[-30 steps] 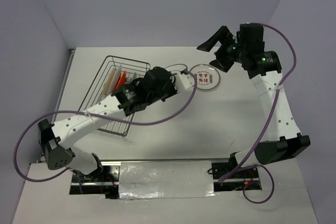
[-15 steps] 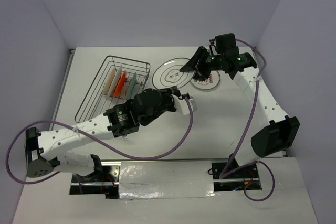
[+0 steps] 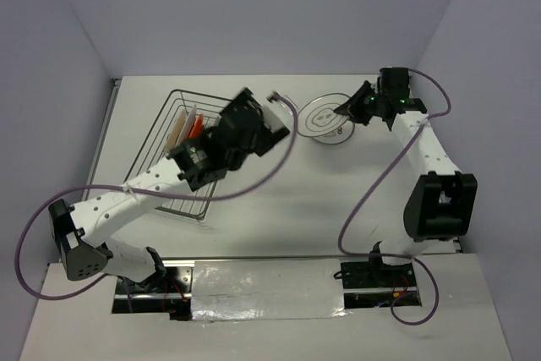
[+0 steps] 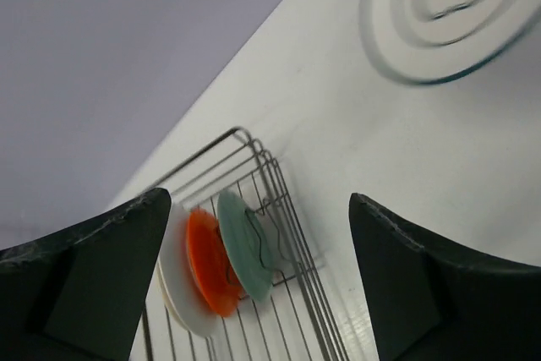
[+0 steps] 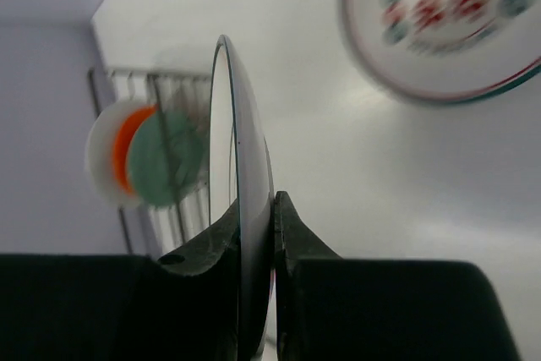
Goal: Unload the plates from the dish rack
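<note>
One white table [image 3: 279,209]. One dish rack [image 3: 169,116], silver wire, toward the far left corner, holding four plates upright side by side: cream plate [image 4: 182,293], white plate, orange plate [image 4: 211,259], teal plate [image 4: 243,243]. The left gripper [image 4: 258,209] is above the rack, jaws spread wide, grasping nothing. The right gripper [image 5: 254,205], toward the far right corner, is clenched on the rim of the grey-ringed plate [image 3: 325,114], which overlaps the red-patterned plate [image 5: 448,23] lying flat on the table; whether these two touch cannot be told.

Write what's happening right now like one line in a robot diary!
left gripper: open, by rack | right gripper: shut on ringed plate | rack: four plates inside | table: patterned plate
</note>
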Controlling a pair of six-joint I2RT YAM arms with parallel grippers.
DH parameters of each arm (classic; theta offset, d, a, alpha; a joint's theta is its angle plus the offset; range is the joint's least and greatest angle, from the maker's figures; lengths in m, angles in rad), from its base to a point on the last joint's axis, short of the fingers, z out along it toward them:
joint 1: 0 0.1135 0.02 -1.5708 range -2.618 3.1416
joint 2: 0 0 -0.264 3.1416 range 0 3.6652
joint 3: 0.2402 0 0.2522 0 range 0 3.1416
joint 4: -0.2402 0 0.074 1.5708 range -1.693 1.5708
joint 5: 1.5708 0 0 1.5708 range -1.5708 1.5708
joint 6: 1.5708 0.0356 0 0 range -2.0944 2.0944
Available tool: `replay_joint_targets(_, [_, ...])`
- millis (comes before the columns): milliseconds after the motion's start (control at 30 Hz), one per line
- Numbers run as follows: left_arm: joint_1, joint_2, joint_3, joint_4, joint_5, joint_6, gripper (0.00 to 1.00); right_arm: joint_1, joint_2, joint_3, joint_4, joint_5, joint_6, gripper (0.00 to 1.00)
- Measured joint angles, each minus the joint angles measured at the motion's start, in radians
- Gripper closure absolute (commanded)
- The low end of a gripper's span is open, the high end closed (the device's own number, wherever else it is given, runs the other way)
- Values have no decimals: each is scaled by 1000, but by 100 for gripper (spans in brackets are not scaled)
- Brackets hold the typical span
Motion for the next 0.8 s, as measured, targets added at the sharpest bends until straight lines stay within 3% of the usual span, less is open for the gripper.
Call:
replay_joint_targets(133, [218, -7, 119, -164, 21, -268, 0, -146, 160, -7, 134, 60, -73, 100])
replay_joint_targets(267, [411, -26, 212, -326, 43, -480, 1, -194, 333, 13, 204, 77, -113, 97])
replay_joint_targets(400, [515, -54, 246, -439, 91, -609, 0, -197, 441, 47, 212, 53, -135, 81])
replay_joint_targets(433, [538, -58, 246, -463, 106, -632, 0, -196, 453, 63, 215, 48, -140, 72])
replay_joint_targets(467, [554, -59, 246, -481, 116, -650, 1, -196, 459, 79, 217, 49, -149, 46])
replay_joint_targets(500, [571, -59, 246, -502, 126, -672, 1, -193, 463, 90, 215, 61, -154, 38])
replay_joint_targets(667, [599, -59, 232, -565, 156, -710, 1, -167, 534, 234, 52, 202, -220, 25])
replay_joint_targets(800, [613, -58, 227, -608, 169, -727, 0, -117, 624, 359, -90, 340, -257, 24])
